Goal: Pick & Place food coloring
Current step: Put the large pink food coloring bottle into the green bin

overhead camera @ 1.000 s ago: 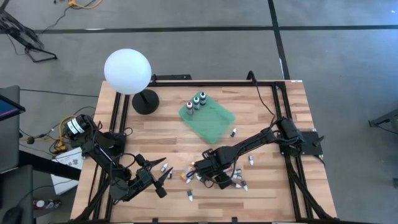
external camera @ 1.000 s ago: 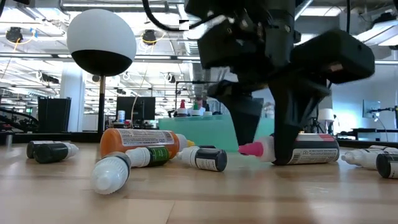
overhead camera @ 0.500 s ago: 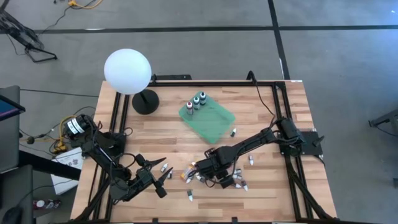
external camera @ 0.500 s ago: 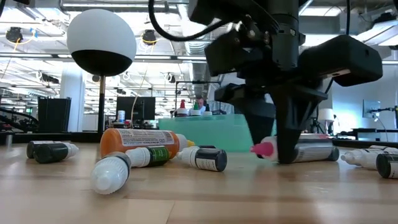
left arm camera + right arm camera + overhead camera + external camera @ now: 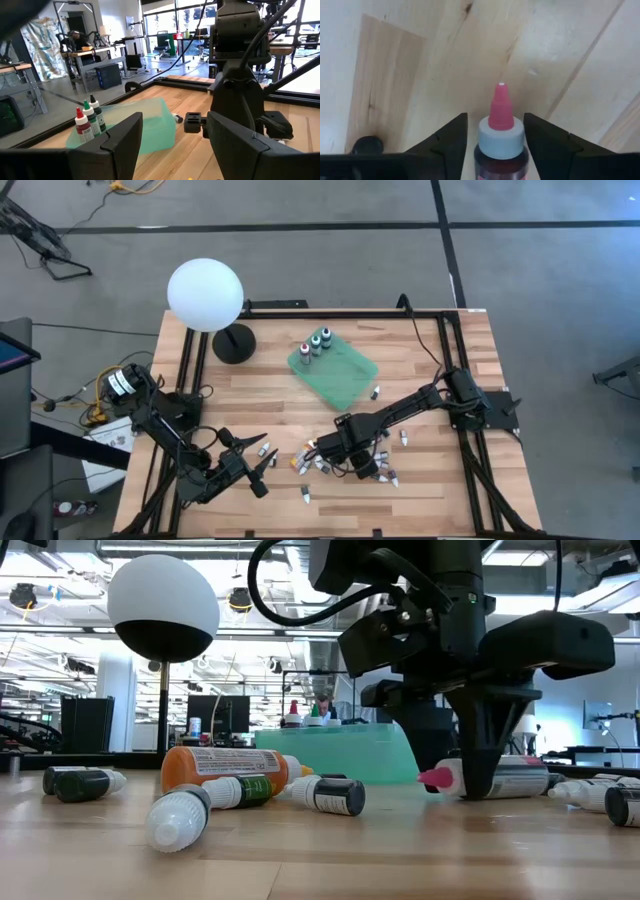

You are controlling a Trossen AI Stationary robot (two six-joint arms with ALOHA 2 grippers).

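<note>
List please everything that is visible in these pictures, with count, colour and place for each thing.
Tray: one, green, table's middle back.
Upright bottles: three, dark, in the tray's far corner.
Loose bottles: a dozen or so, exact count unclear, lying scattered along the front of the table.
Pink-capped bottle: one, dark, lying between the right fingers.
Orange bottle: one, lying on the table.
Lamp: one, white globe, black base, back left.
Table: one, light wood.
Left gripper: open, front left, idle.
Right gripper: low over the pink-capped bottle, fingers astride it.
</note>
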